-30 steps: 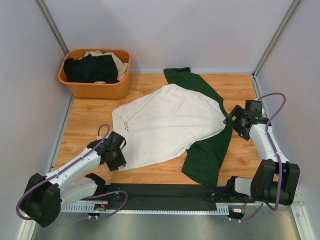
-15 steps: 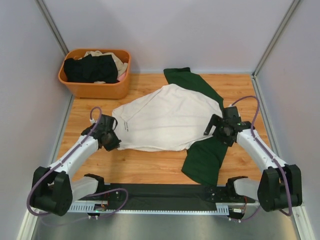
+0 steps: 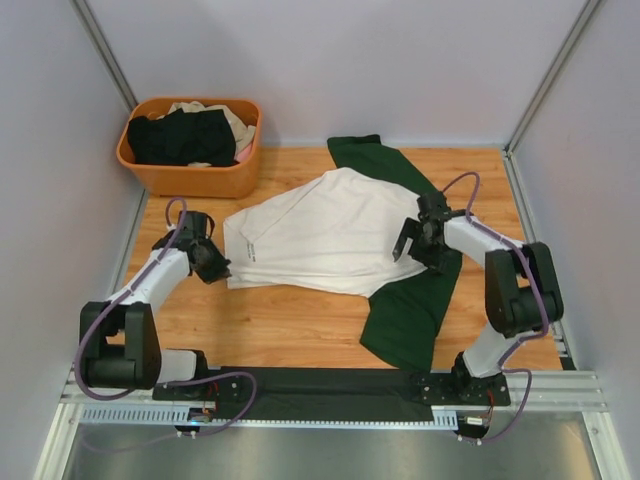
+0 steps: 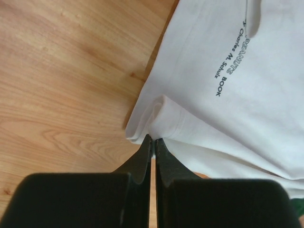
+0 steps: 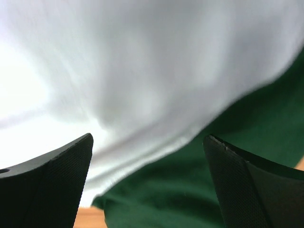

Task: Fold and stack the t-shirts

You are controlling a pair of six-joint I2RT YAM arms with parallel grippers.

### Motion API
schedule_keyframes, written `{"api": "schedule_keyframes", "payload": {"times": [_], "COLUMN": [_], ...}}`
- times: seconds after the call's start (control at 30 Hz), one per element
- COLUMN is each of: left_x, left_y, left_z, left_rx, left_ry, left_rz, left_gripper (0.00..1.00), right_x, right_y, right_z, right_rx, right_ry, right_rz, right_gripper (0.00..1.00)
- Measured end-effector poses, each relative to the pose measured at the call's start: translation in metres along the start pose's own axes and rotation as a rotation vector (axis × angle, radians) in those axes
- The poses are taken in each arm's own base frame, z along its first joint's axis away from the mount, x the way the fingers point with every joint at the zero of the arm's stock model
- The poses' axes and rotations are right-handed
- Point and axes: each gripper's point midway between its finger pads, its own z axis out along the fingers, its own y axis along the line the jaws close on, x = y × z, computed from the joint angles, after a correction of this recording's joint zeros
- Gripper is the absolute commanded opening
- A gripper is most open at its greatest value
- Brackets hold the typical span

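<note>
The white t-shirt (image 3: 320, 235) with dark green sleeves (image 3: 410, 310) lies spread on the wooden table, its near hem drawn back. My left gripper (image 3: 218, 270) is at the shirt's near left corner. In the left wrist view it (image 4: 153, 140) is shut, pinching the folded white hem corner (image 4: 156, 114) beside black "PEANUTS BOOK" print (image 4: 230, 64). My right gripper (image 3: 406, 245) is open above the shirt's right edge. In the right wrist view its (image 5: 148, 161) fingers (image 5: 57, 166) stand wide apart over white cloth (image 5: 142, 71) and green sleeve (image 5: 190, 190).
An orange basket (image 3: 190, 180) at the far left corner holds a black shirt (image 3: 180, 138) and a beige one (image 3: 238, 122). The second green sleeve (image 3: 365, 155) reaches toward the back wall. White walls enclose the table on three sides.
My left gripper has pulled the shirt's near left corner away from me and leftward, so the near hem has drawn back. My right gripper has moved left and down, onto the shirt's right edge.
</note>
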Motion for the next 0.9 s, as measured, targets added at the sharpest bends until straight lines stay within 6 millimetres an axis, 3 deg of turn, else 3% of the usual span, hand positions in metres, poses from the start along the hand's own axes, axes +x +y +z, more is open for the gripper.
{"api": "schedule_keyframes", "payload": {"times": [0.07,0.2,0.4,0.47,0.57,0.7,0.8,0.9], "left_x": [-0.010,-0.036,-0.079,-0.094,-0.109,-0.101,-0.080,-0.060], "left_y": [-0.001,-0.006,-0.029,-0.039,-0.053,-0.053,-0.041,-0.030], "left_z": [0.001,0.001,-0.004,-0.007,-0.015,-0.016,-0.012,-0.008], "left_rx": [0.009,0.030,0.070,0.090,0.135,0.155,0.146,0.135], "left_ry": [-0.006,-0.027,-0.072,-0.092,-0.113,-0.098,-0.062,-0.023], "left_rz": [-0.023,-0.074,-0.093,-0.090,-0.080,-0.067,-0.066,-0.068], "left_gripper": [0.00,0.00,0.00,0.00,0.00,0.00,0.00,0.00], "right_x": [-0.011,-0.055,-0.135,-0.153,-0.165,-0.142,-0.088,-0.029], "right_y": [0.005,0.021,0.053,0.062,0.065,0.044,0.013,-0.012], "right_z": [0.010,0.023,0.039,0.034,0.015,-0.032,-0.064,-0.066], "right_rx": [0.016,0.003,-0.042,-0.065,-0.076,-0.061,-0.066,-0.053], "right_ry": [0.023,0.002,-0.064,-0.089,-0.140,-0.208,-0.226,-0.177], "right_rz": [0.000,0.020,0.009,-0.012,-0.035,-0.022,0.023,0.061], "right_gripper": [1.00,1.00,1.00,1.00,1.00,1.00,1.00,0.99]}}
